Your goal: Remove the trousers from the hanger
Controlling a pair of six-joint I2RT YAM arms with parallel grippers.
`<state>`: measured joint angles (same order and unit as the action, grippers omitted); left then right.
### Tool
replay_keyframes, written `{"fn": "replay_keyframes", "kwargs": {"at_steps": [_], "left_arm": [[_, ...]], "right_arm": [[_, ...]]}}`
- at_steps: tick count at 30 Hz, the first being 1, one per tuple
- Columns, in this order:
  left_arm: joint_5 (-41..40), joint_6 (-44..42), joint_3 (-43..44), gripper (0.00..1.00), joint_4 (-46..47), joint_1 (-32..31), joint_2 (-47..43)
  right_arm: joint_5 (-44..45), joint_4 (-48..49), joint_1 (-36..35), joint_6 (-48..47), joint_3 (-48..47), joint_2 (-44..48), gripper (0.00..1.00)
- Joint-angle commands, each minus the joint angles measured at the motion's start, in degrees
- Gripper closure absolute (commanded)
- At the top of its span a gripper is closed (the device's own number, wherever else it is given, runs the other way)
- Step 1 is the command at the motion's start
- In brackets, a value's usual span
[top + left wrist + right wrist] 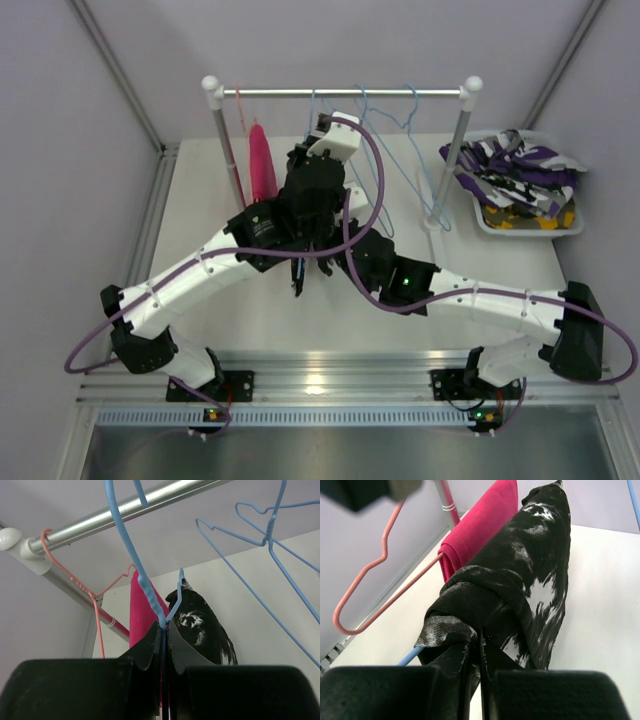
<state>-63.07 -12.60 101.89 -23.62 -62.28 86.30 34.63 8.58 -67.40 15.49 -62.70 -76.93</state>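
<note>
The left gripper (164,628) pinched the blue hanger (145,584) below the rail (90,524). Also below the rail, the right gripper (476,644) pinched the black printed trousers (535,580).

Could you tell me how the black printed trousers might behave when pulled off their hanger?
Likely floppy: the black trousers bunch and fold over the blue hanger. Probably light, as the thin wire carries them. The bunched cloth may snag, not slide.

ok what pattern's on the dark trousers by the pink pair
Black with white print on the trousers, clearest in the right wrist view.
</note>
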Motion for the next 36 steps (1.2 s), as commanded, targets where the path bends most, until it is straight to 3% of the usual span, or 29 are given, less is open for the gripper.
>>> {"fn": "replay_keyframes", "kwargs": {"at_steps": [1,11,27,36], "left_arm": [[-0.65,-1.81,1.57,1.0,7.44,-1.62,-4.39],[-3.2,-4.28,-7.05,1.0,13.07,-1.35,-5.36],[1.01,7.84,-11.88,1.0,4.46,3.39,-6.41],[2.42,9.96,-14.17,1.0,3.31,4.89,-6.85]], "right_arm": [[1.76,-1.11,0.25,-1.42,-0.5,-1.83,1.0],[-1.67,-0.76,-0.19,-2.56,0.73,3.0,1.0],[-2.99,-2.07,-4.06,-5.55,1.61,15.39,1.0],[-2.64,-3.92,-4.67,-7.14,0.82,20.14,1.0]]}}
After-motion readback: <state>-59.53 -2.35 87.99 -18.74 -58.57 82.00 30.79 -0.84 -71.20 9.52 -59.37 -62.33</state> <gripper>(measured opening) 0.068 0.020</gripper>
